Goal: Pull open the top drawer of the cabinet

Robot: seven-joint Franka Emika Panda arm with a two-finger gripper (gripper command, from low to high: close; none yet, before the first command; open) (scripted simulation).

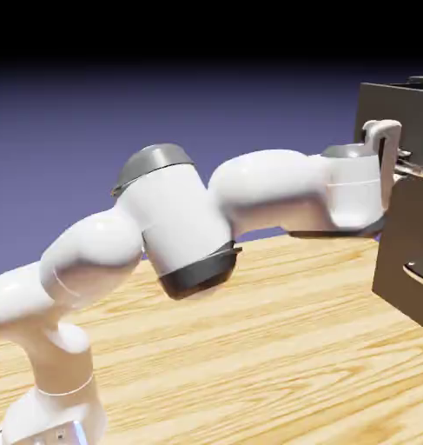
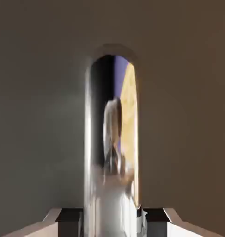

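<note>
Tool [image 2: 112,217] seemingly clamped around handle [image 2: 112,139].

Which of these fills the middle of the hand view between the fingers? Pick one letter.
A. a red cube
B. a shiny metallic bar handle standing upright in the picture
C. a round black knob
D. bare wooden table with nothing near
B: in the hand view a pale, mirror-like metallic bar handle runs up from between the grey fingers, against the flat dark grey-brown front of the top drawer.
</note>
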